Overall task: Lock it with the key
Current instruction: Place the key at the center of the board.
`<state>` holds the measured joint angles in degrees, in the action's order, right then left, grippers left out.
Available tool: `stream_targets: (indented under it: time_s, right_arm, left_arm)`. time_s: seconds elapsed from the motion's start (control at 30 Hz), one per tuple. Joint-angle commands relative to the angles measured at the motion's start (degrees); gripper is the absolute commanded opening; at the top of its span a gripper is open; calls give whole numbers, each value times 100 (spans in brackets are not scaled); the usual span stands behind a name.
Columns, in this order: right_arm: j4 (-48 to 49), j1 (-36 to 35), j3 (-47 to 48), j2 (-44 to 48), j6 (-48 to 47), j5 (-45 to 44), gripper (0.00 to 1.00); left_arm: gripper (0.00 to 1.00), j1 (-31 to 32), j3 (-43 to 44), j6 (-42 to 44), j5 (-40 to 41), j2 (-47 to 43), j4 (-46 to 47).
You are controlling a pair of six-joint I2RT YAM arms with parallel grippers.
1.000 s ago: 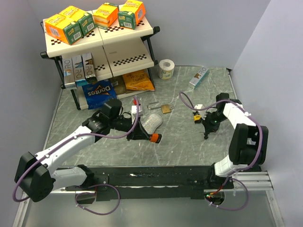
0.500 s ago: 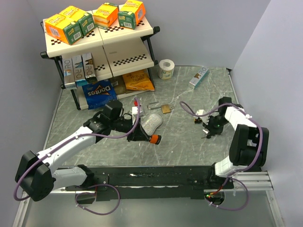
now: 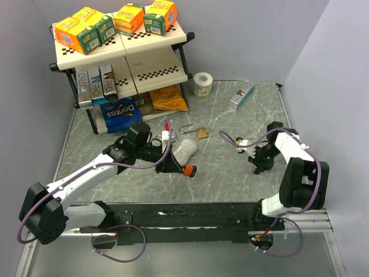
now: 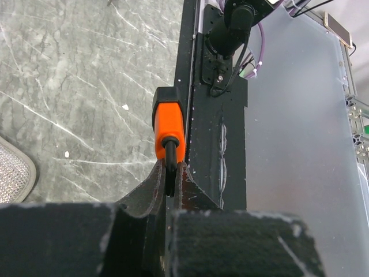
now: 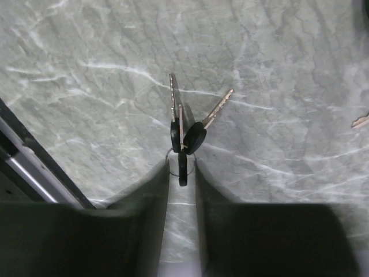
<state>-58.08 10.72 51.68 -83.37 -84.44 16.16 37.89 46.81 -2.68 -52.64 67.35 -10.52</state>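
A brass padlock point(image 3: 202, 133) with its shackle swung open lies on the marble table behind the middle. My right gripper point(image 3: 255, 168) is at the right, well away from the padlock. In the right wrist view its fingers point(image 5: 182, 173) stand narrowly apart. A bunch of black-headed keys point(image 5: 183, 135) on a ring sits between the tips, the ring touching both fingers. My left gripper point(image 3: 174, 166) is in front of the padlock. It is shut point(image 4: 169, 182) on the black shank of an orange-and-black tool point(image 4: 169, 130).
A white mesh pouch point(image 3: 184, 149) lies between the left gripper and the padlock. A shelf rack point(image 3: 124, 57) with boxes and snack bags stands back left. A tape roll point(image 3: 202, 84) and a small box point(image 3: 242, 93) lie at the back. A black rail point(image 3: 190, 216) runs along the near edge.
My right gripper has moved toward the near edge and slightly right. My left arm has barely moved and keeps hold of the orange tool.
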Motion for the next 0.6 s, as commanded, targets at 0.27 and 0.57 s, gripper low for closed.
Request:
stream_targets:
  time_s: [0.27, 0.57]
  right_arm:
    - [-511, -193, 1246, 847, 1445, 1950, 77]
    - [542, -3030, 1160, 2210, 4055, 2094, 99]
  left_arm:
    - [1, 157, 241, -900, -334, 418, 306]
    - [1, 157, 786, -2464, -607, 1465, 305]
